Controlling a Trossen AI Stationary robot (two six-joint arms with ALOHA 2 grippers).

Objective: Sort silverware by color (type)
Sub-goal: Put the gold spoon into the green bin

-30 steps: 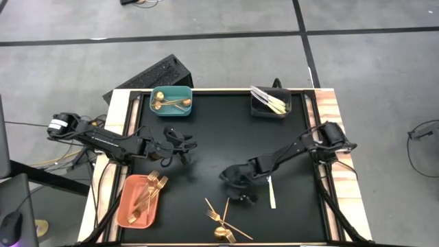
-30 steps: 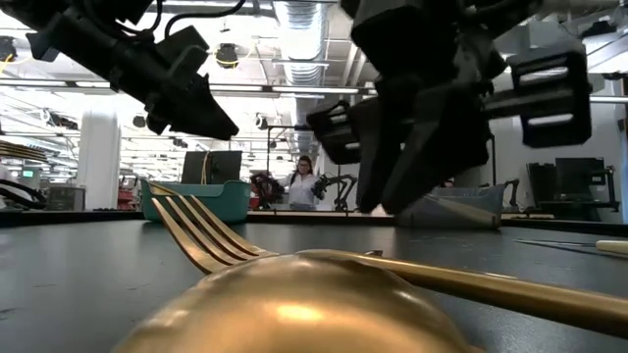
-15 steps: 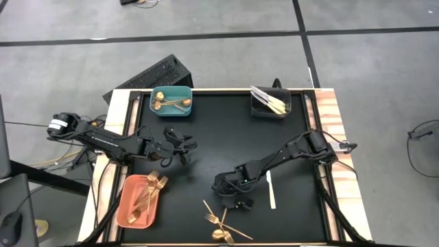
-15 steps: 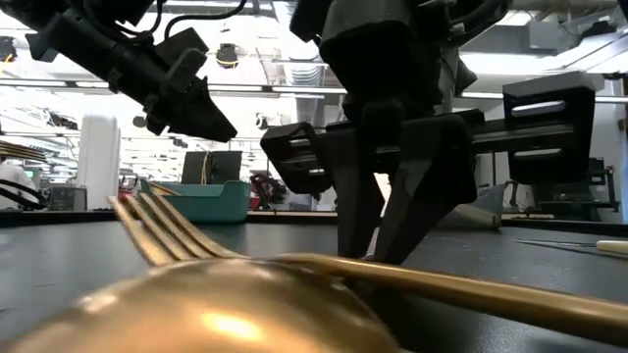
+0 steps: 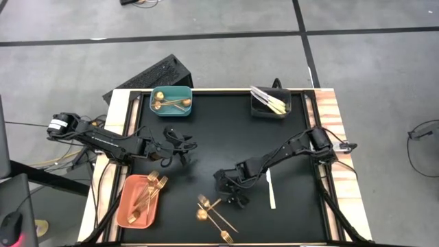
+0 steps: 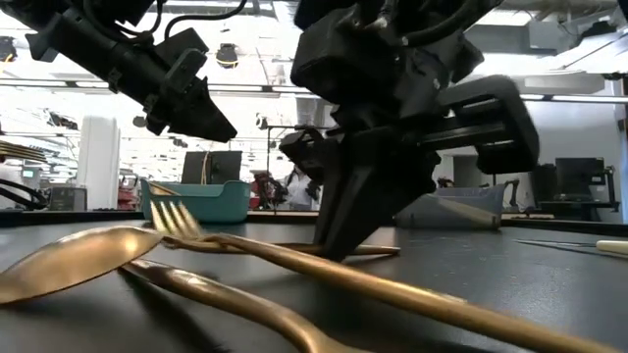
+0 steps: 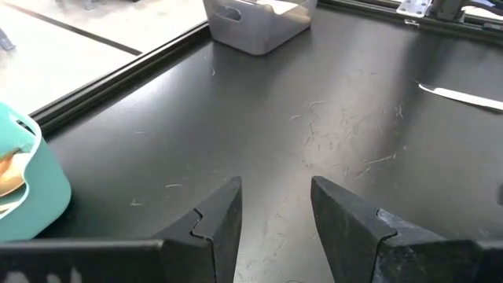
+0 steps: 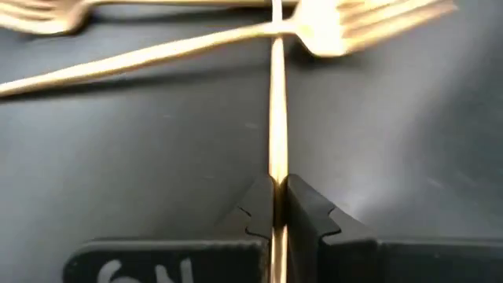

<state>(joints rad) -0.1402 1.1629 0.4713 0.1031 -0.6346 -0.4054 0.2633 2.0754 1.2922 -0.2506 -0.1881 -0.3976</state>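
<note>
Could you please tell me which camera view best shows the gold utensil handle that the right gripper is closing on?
The right wrist view: the slim gold handle runs straight between the right gripper, whose jaws pinch it. The high view shows only a thin gold line beside the gripper. The low view shows gold utensils crossing beneath it, with the contact unclear. The left wrist view misses it.

A black-topped table (image 5: 219, 144) with wooden side rails is carrying three bins: a teal bin (image 5: 171, 101) at far left, a dark bin (image 5: 270, 103) at far right, and a salmon bin (image 5: 140, 200) at near left. Gold utensils (image 5: 211, 212) (crossing each other) are lying near centre, with a white knife (image 5: 271, 190) lying alone to their right.
</note>
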